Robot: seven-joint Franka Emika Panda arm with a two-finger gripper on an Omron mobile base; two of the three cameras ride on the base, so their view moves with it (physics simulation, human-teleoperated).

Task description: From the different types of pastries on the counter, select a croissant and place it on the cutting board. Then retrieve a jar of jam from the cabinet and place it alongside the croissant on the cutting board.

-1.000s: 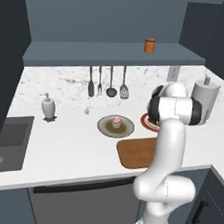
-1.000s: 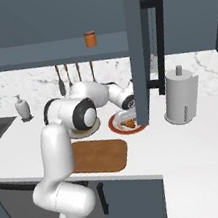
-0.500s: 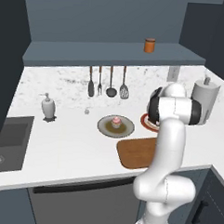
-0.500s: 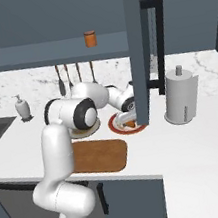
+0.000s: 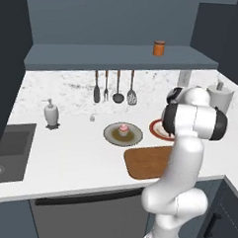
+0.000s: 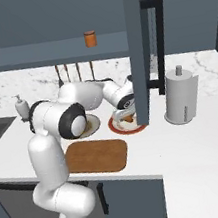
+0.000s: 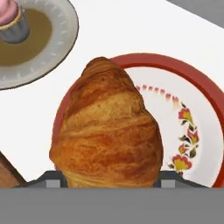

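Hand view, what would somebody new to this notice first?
The golden-brown croissant looms large at the bottom of the hand view, lifted just above the red-rimmed plate with the gripper closed around it. Beyond it, the pink-frosted cupcake sits on a second, grey plate. In the right base view the bare cutting board waits nearer the counter's front edge.

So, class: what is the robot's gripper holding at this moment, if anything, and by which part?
The golden-brown croissant, held just above the red-rimmed plate; the fingers close around its near end.

Even, soft rendered light, bright on the counter (image 5: 74,153), faint shadows, no glare, slightly coarse and pixelated.
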